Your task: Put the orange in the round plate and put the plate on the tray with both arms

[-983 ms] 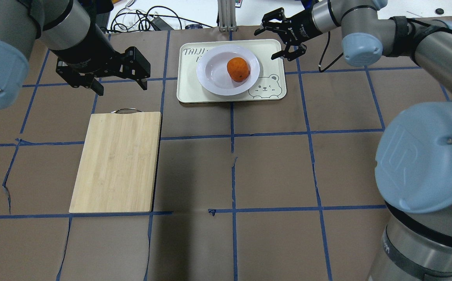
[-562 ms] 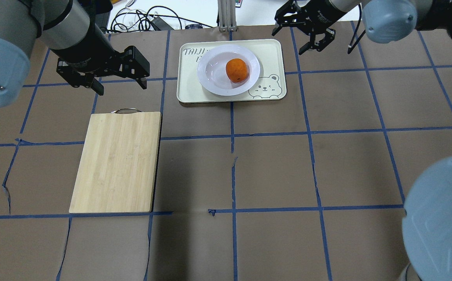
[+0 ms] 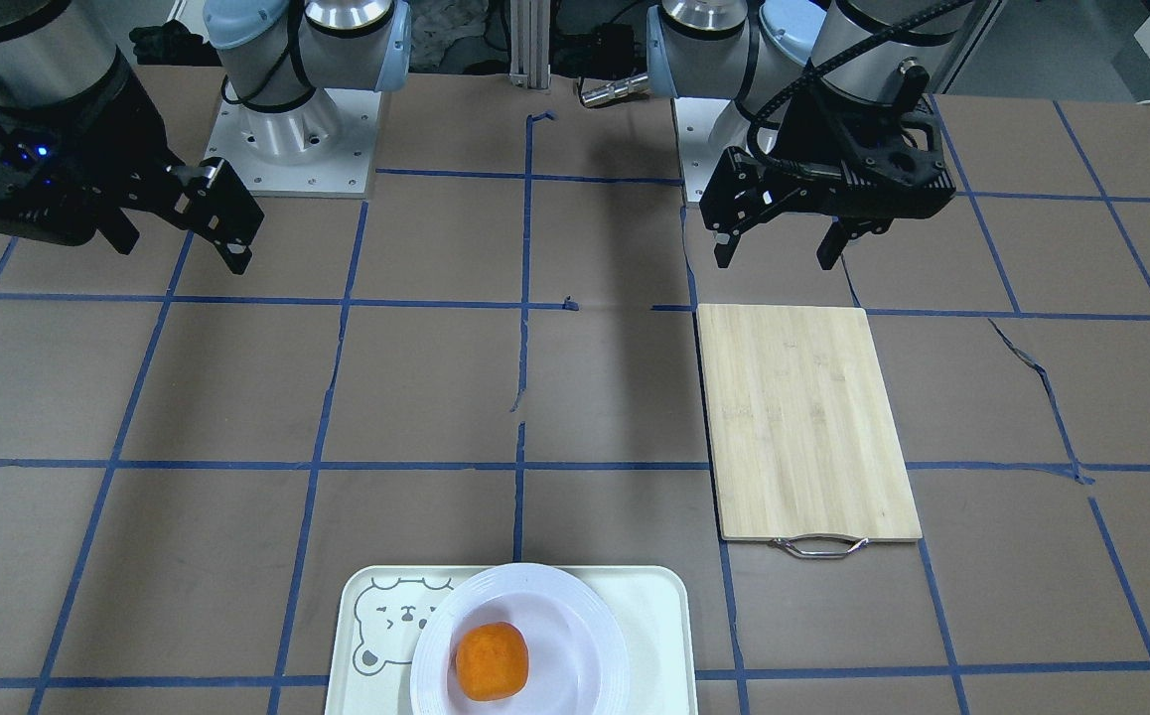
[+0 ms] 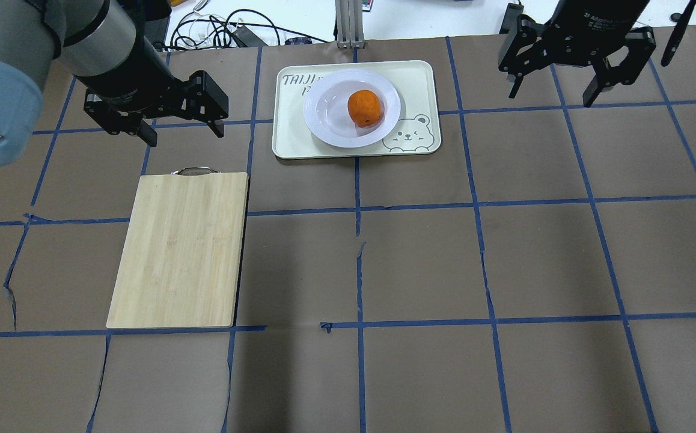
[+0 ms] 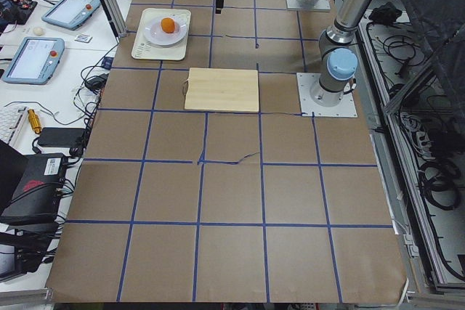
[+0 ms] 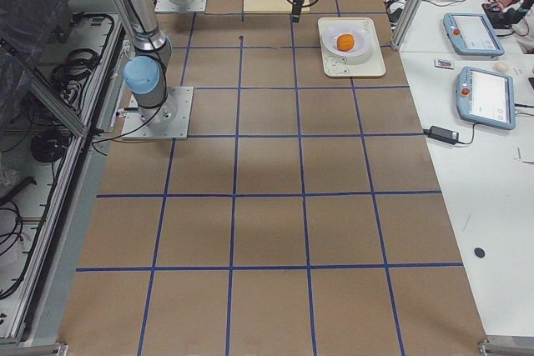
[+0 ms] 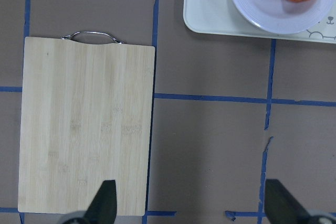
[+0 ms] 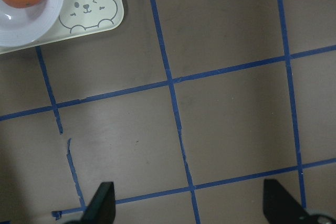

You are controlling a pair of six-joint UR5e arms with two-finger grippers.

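**Surface finishes on the worktable.**
The round plate (image 4: 326, 112) is glossy white with a ridged rim; the orange (image 4: 365, 107) in it has matt, dimpled skin; the tray (image 4: 421, 77) beneath is smooth cream. Below the left gripper (image 4: 186, 136) jaws, off to one side, the cutting board (image 4: 180, 249) shows pale grained wood and a bright metal handle (image 4: 195, 170). Below the right gripper (image 4: 549, 97) jaws, matt brown paper (image 4: 420, 258), unbroken, carries blue tape (image 4: 534, 201).

Six cameras cover one taped brown table (image 4: 420, 258): from above, across, both ends and both wrists.
The overhead view looks forward and down; the front-facing one looks steeply down from the opposite side. The two end views sit far back, looking along the table. Each wrist camera points straight down from close in, and both catch the tray (image 7: 205, 3).
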